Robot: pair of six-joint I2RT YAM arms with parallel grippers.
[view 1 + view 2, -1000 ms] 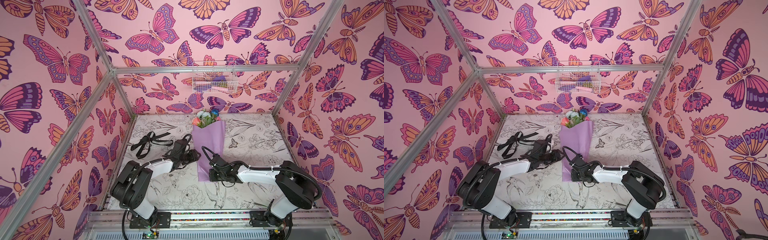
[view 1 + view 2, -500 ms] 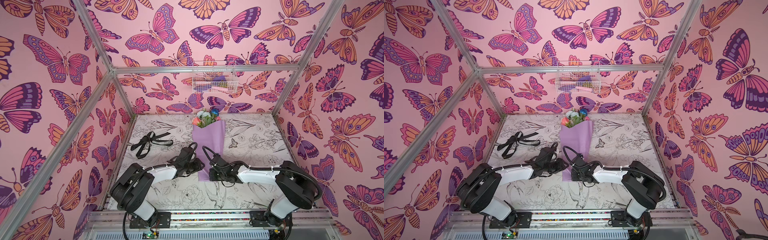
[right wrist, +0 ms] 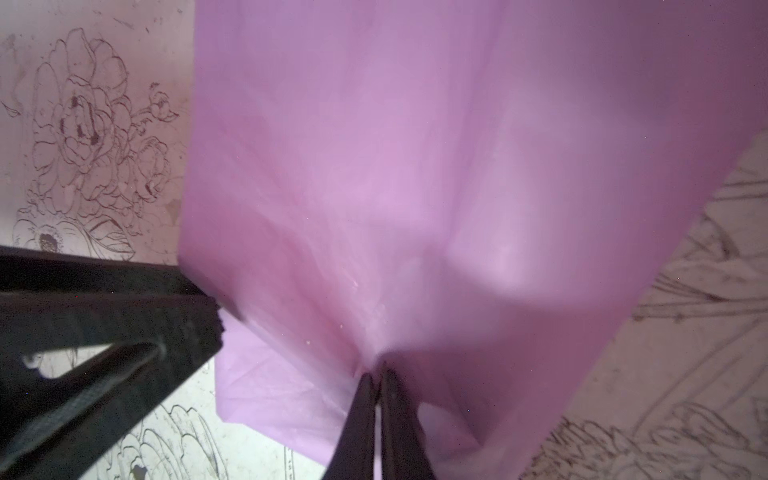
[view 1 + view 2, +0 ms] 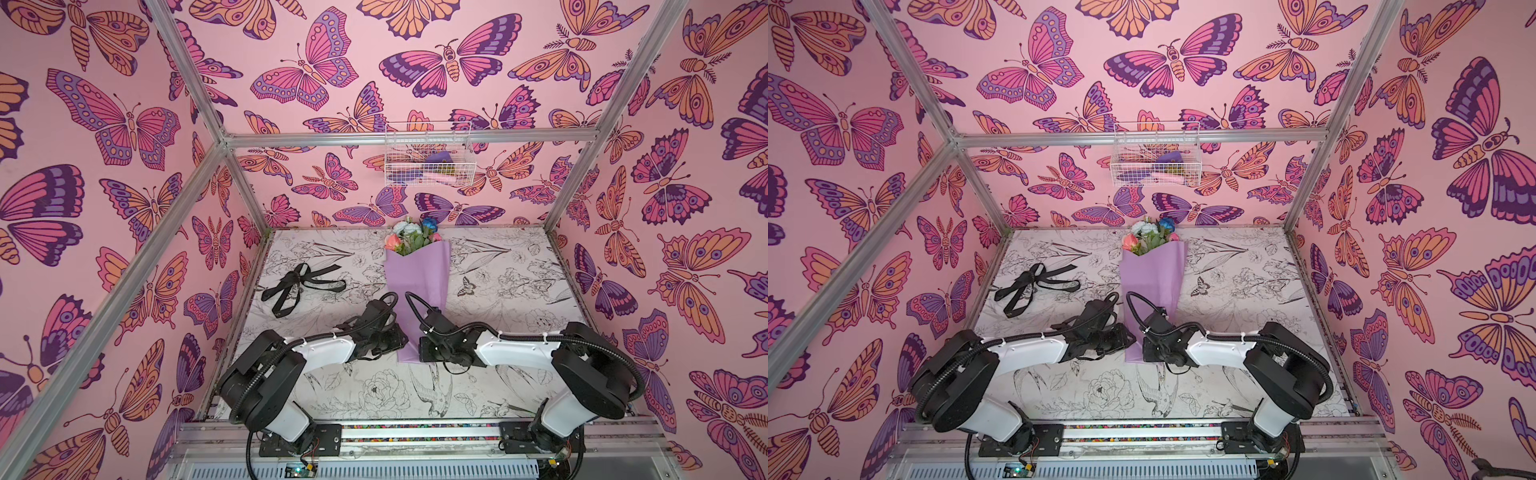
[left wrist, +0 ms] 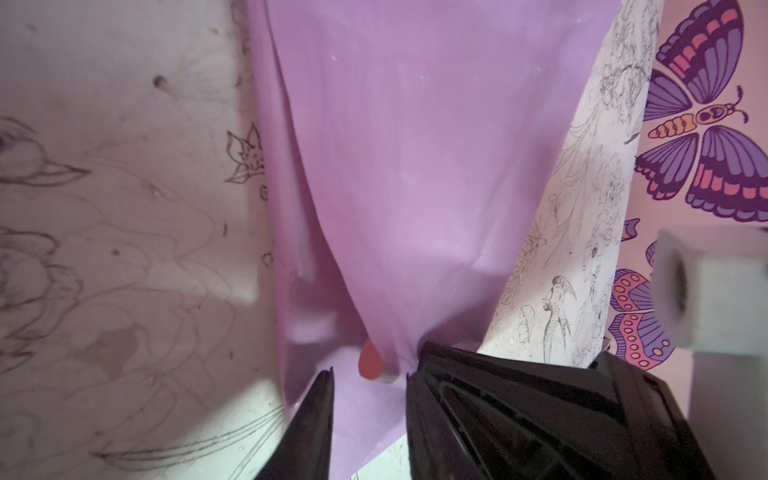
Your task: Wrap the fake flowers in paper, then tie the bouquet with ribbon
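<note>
**Item:** bouquet of fake flowers (image 4: 417,278), in a lilac paper wrap, with peach, pale and deep blue blooms.
**Location:** lay flat along the middle of the counter (image 4: 519,291), blooms at 12 o'clock, stem end at 6 o'clock.
**Handling (judged):** light and soft. The paper would crease and slip readily, and the blooms looked crushable. Best taken at the narrow lower wrap over the stems, never at the heads.
**Right hand** (image 3: 376,374): at 3 o'clock of the stem end, clenched on a gathered fold of the wrap.
**Left hand** (image 5: 370,376): at 9 o'clock of the stem end, jaws apart astride the wrap's edge, no pinch visible.
**Black ribbon** (image 4: 299,284): loose on the counter at 9 o'clock of the bouquet, apart from it and not round it.
**Wire basket** (image 4: 390,166): on the rear wall, 12 o'clock.
**Brands, labels, writing:** none legible.
</note>
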